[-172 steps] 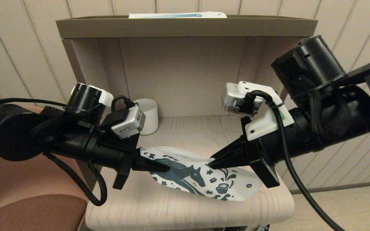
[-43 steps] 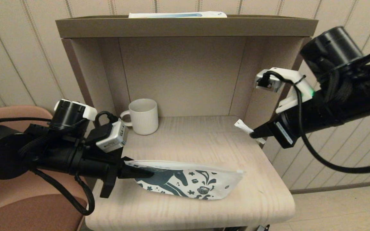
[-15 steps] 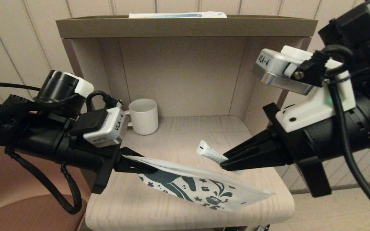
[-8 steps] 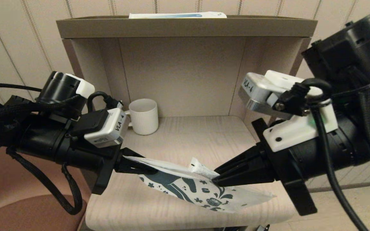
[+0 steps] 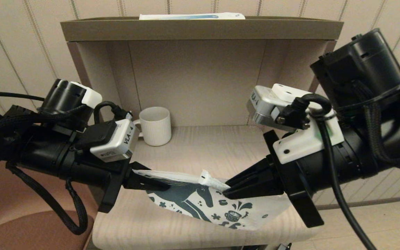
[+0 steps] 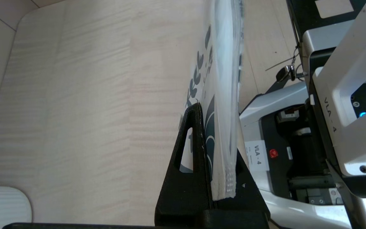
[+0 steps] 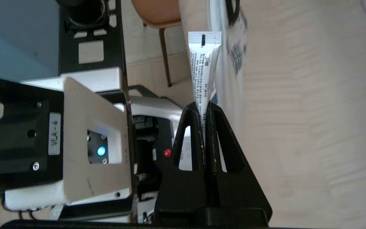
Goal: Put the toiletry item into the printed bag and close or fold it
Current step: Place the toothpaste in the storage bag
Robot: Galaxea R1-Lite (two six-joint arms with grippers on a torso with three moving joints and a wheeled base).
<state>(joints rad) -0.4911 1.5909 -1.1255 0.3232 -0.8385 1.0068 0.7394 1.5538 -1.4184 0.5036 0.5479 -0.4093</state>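
Note:
The printed bag (image 5: 217,208) hangs a little above the table's front, its horse print facing me. My left gripper (image 5: 161,185) is shut on the bag's left corner, and the zip-strip edge (image 6: 224,95) runs away from the fingers. My right gripper (image 5: 227,189) is shut on the toiletry item (image 5: 211,180), a slim white tube. Its flat crimped end (image 7: 204,37) points left, resting at the bag's top edge. Whether the tube's end is inside the mouth cannot be told.
A white ribbed mug (image 5: 155,125) stands at the back left of the wooden table (image 5: 193,146), inside the beige alcove. A long white-and-blue box (image 5: 191,16) lies on the top shelf. A brown chair seat (image 5: 19,229) is at the lower left.
My right gripper carried the tube from the table's right side to the bag's top edge. My left gripper lifted the bag's left corner; the bag now hangs tilted.

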